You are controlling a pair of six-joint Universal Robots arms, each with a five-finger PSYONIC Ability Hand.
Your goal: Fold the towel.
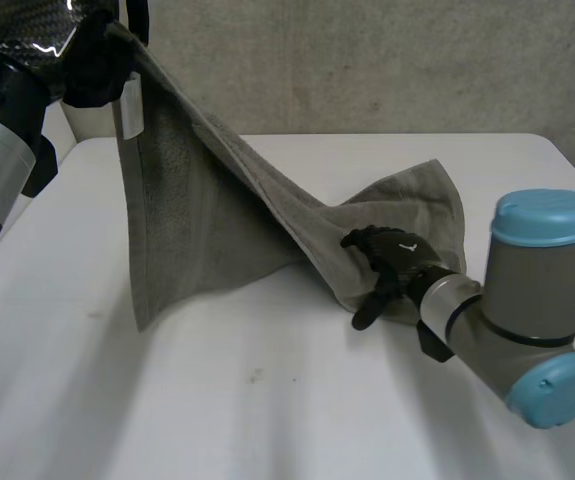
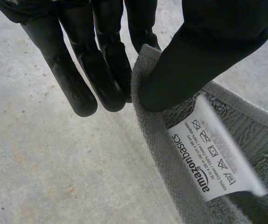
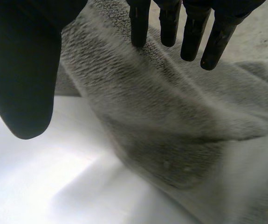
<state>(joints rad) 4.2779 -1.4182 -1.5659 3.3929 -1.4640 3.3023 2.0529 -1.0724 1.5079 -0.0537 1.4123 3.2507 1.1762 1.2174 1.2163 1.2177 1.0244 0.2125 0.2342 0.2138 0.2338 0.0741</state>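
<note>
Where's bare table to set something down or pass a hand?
Free: the near strip of the table in front of the towel and right hand; also its far right corner behind the towel. Crowded: the middle, where the towel slopes from the raised left hand to the right hand.

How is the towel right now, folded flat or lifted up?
Lifted, not folded: the left robot hand pinches the towel high above the table, and it drapes down under the right robot hand.

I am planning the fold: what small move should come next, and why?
Probably close the right hand on the towel beneath it: its fingers lie straight over the cloth, while the left hand already pinches a raised corner beside the label.
</note>
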